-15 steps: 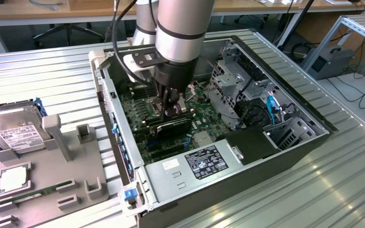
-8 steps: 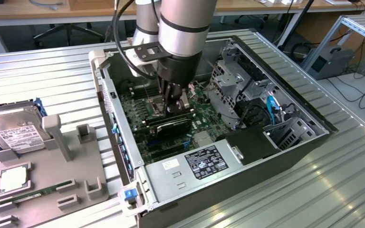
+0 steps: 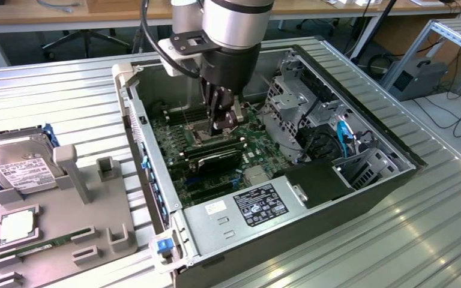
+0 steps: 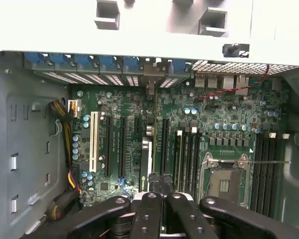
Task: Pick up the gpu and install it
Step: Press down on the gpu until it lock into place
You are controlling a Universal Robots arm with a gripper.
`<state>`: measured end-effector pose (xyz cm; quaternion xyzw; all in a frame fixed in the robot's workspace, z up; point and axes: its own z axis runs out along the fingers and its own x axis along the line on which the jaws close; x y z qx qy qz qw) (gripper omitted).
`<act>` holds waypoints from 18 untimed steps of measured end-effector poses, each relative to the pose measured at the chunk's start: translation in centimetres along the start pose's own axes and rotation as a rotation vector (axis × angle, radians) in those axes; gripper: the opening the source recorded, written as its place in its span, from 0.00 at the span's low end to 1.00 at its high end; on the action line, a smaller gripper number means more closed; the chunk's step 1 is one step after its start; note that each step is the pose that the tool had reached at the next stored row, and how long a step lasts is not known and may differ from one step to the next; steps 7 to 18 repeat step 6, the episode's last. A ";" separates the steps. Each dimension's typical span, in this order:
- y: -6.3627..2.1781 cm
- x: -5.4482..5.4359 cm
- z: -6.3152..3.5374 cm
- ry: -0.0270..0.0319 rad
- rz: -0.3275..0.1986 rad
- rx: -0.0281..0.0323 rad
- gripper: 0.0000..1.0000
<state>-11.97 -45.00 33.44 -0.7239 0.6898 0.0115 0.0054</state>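
Observation:
The gpu [image 4: 145, 162] stands on edge in a slot of the green motherboard [image 4: 214, 119] inside the open computer case. Its tan end bracket [image 4: 152, 79] sits among the rear slot covers. In the exterior view the gpu's dark face [image 3: 214, 159] shows low in the case, beside the black memory slots. My gripper [image 3: 223, 122] hangs inside the case a little above the board, clear of the card. In the wrist view its fingertips [image 4: 153, 180] are pressed close together just beside the card's upper edge, with nothing between them.
The case wall [image 3: 138, 129] and drive cage [image 3: 295, 96] close in around the arm. The power supply [image 3: 251, 207] fills the near end. A grey parts holder [image 3: 78, 210] on the exterior view's left carries a hard drive [image 3: 18, 165], a CPU [image 3: 18, 225] and a memory stick [image 3: 38, 246].

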 end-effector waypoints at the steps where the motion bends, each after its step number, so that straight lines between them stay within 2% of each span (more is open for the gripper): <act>1: 0.00 0.0 0.01 -0.0002 0.000 0.0001 0.11; 18: 0.00 0.0 0.00 -0.0001 0.000 0.0001 0.11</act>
